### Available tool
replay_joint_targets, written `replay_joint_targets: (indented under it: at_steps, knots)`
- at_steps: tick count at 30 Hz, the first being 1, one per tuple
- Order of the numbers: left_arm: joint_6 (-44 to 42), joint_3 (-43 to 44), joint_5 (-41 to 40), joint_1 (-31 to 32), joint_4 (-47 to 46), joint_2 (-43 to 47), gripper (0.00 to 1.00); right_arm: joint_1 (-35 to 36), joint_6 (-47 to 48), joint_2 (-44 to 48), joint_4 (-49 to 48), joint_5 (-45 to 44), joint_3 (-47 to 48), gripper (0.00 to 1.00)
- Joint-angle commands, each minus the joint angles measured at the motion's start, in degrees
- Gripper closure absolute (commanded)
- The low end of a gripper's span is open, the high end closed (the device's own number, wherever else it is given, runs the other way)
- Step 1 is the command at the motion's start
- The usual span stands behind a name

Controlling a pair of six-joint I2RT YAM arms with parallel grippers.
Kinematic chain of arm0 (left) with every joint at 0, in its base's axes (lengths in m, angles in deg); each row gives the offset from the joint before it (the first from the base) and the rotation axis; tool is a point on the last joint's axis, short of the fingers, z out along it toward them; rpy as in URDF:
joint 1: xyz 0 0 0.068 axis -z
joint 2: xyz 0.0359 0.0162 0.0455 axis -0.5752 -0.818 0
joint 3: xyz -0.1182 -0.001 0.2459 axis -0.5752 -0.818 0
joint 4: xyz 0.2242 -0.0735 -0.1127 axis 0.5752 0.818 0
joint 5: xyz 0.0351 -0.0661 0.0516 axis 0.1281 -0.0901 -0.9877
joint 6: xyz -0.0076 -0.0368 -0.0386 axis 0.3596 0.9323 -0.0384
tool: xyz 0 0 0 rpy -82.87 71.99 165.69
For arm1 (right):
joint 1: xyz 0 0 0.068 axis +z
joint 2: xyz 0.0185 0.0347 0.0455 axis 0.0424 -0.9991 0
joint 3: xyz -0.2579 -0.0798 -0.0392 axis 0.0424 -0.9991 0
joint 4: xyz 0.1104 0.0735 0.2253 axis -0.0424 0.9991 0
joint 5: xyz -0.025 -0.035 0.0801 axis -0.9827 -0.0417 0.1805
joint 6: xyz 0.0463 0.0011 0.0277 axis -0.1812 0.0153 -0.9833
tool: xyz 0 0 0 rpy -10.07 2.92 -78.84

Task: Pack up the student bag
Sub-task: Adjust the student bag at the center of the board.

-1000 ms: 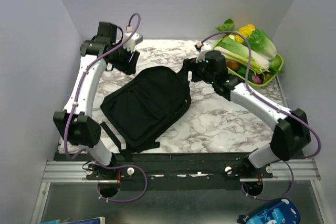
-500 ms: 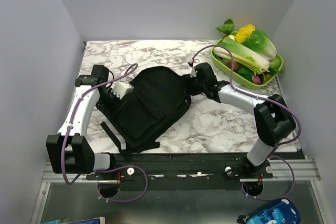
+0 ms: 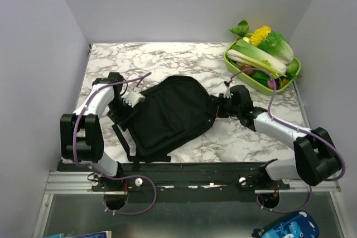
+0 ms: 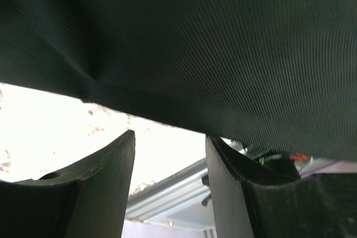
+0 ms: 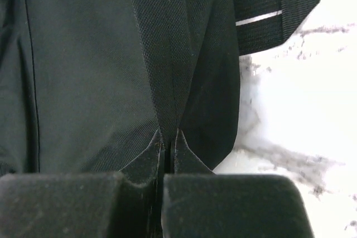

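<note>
The black bag [image 3: 170, 115] lies flat in the middle of the marble table [image 3: 167, 59], with its straps trailing off its near left corner. The right gripper [image 3: 220, 106] is at the bag's right edge, its jaws pinched shut on a fold of the black fabric beside a strap loop [image 5: 276, 12]. At the bag's left edge the left gripper [image 3: 125, 104] sits low with its jaws apart, the cloth draped just over the fingertips [image 4: 120, 160] and nothing caught between them. A green tray [image 3: 297, 71] of vegetables stands well off beyond the bag's far right corner. By my reckoning the packing has barely begun: I can see no opening in the bag and nothing going into it, so opening, filling and closing it all seem left to do
</note>
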Motion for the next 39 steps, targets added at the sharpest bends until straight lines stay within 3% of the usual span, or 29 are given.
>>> replay_joint_targets:
  at_steps: [1,5,10,17,20,24,26,27,28,29,31,32,33,39]
  knots:
    - [6.0,9.0,5.3,3.0,-6.5,-7.8,0.40,0.7,-5.1,7.0,-0.5,4.8,-7.1,0.95]
    - [9.7,19.0,9.2,5.8,-7.1,-14.8,0.40,4.1,-6.9,8.3,-0.8,6.9,-8.5,0.91]
    - [11.7,33.3,14.1,8.4,-5.8,-22.9,0.39,5.2,-9.1,2.7,-3.2,10.8,-6.1,0.89]
    - [14.0,51.7,17.2,10.9,-3.2,-33.4,0.40,5.8,-9.3,-7.3,-2.2,4.5,4.1,0.89]
    - [13.9,59.8,18.1,10.9,-2.4,-36.8,0.41,6.0,-11.0,-11.6,-2.4,4.5,8.5,0.77]
    - [14.0,71.3,17.7,10.9,2.4,-40.0,0.41,7.5,-10.2,-10.1,-0.5,4.2,9.3,0.72]
    - [14.9,69.8,17.4,10.9,2.4,-38.4,0.52,7.8,-9.3,-6.2,1.2,3.6,7.8,0.64]
    - [14.1,68.3,17.7,10.9,2.3,-35.6,0.56,7.8,-8.5,-4.5,1.3,3.0,7.2,0.41]
    - [13.4,65.0,19.2,10.9,3.0,-33.9,0.59,7.8,-8.0,-3.0,3.7,1.7,7.0,0.30]
    - [13.2,63.0,19.9,10.9,3.1,-32.1,0.58,7.8,-7.0,0.1,5.7,1.3,6.5,0.01]
    - [14.6,55.0,20.6,10.9,0.5,-25.2,0.47,7.9,-4.0,3.0,7.2,0.6,6.4,0.00]
    - [15.4,51.9,20.6,10.9,-1.2,-22.5,0.20,7.8,-2.8,4.8,7.6,0.1,6.2,0.00]
    - [16.0,49.2,20.4,10.9,-2.7,-17.4,0.02,7.8,-1.2,8.0,7.6,-0.6,5.8,0.00]
    - [18.9,37.5,16.0,10.8,-6.5,-5.8,0.01,7.9,4.9,15.0,9.6,-7.1,6.9,0.00]
